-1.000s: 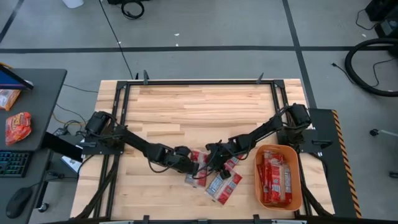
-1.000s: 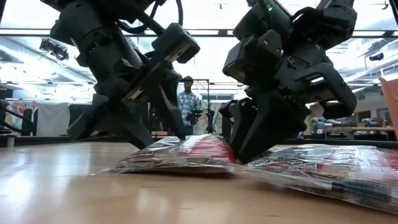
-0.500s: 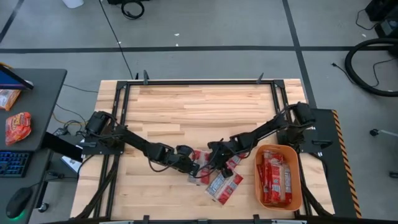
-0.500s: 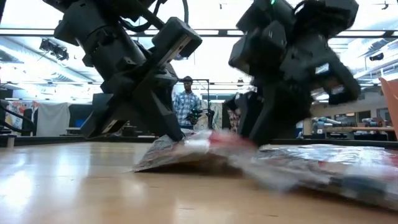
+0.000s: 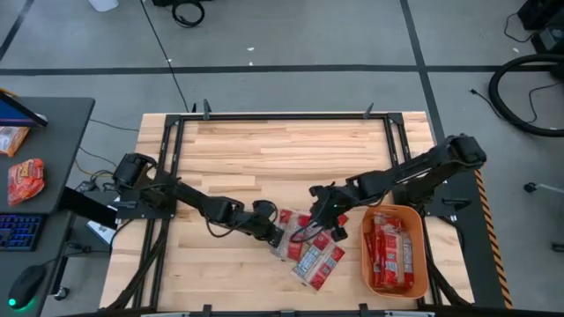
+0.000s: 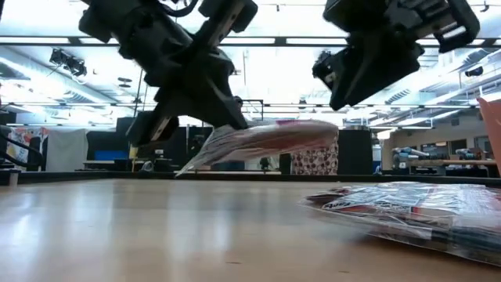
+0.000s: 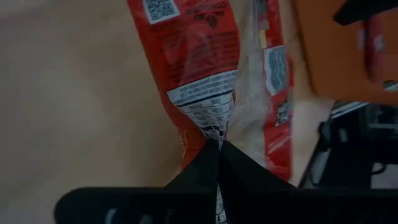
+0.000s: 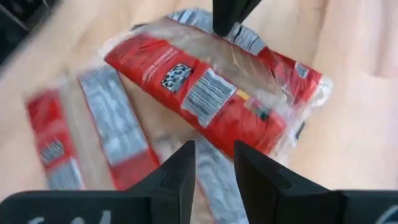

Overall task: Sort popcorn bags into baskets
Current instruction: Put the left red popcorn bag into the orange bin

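A flat red popcorn bag (image 6: 270, 139) with a white label panel hangs above the wood table, with my left gripper (image 5: 275, 234) shut on it. The same bag shows in the right wrist view (image 8: 211, 99). My right gripper (image 8: 214, 165) stands open and empty, higher up just right of it (image 5: 319, 214). Several more popcorn bags (image 5: 315, 260) lie flat on the table below. The orange basket (image 5: 421, 264) stands at the near right, with several bags lying in it. My left gripper pinches the bag's short end by the printed white panel (image 7: 211, 134) between its two fingers. The fingers (image 8: 230, 15) come slanting down from the table's left and point along the bag. The bag is lifted clear, sticking out toward the right, a little tilted.
A dark side table (image 5: 53, 132) left of the work table holds an orange-red snack bag (image 5: 25, 180) and a keyboard. The far half of the wood table (image 5: 282, 150) is bare. The arms' frame rails run along the table's edges.
My left gripper has shut on the end of a bag that lay on the table and has lifted it clear; the bag now hangs tilted above the table. My right gripper has risen off the pile and drawn a little toward the basket.
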`<state>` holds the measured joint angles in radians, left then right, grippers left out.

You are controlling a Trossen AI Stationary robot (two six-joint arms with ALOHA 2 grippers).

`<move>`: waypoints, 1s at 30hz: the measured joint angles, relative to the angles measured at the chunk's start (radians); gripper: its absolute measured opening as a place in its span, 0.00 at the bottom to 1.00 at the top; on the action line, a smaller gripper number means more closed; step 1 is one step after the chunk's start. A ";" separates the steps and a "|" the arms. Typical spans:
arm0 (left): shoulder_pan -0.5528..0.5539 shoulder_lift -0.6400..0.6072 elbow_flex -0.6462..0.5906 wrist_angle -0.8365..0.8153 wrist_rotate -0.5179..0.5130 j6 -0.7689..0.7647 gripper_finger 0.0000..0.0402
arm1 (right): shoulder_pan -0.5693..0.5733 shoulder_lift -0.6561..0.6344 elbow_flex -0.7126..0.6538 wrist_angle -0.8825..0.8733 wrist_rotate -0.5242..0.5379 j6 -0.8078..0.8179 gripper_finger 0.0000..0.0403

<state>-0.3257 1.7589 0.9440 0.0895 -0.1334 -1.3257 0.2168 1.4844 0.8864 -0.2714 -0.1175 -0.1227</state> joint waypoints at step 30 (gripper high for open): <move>0.156 -0.068 0.278 -0.115 -0.198 0.822 0.03 | -0.240 -0.528 0.002 -0.228 0.002 0.610 0.70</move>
<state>-0.1698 1.6905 1.2221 -0.0258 -0.3310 -0.5037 -0.0229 0.9563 0.8883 -0.4993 -0.1155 0.4872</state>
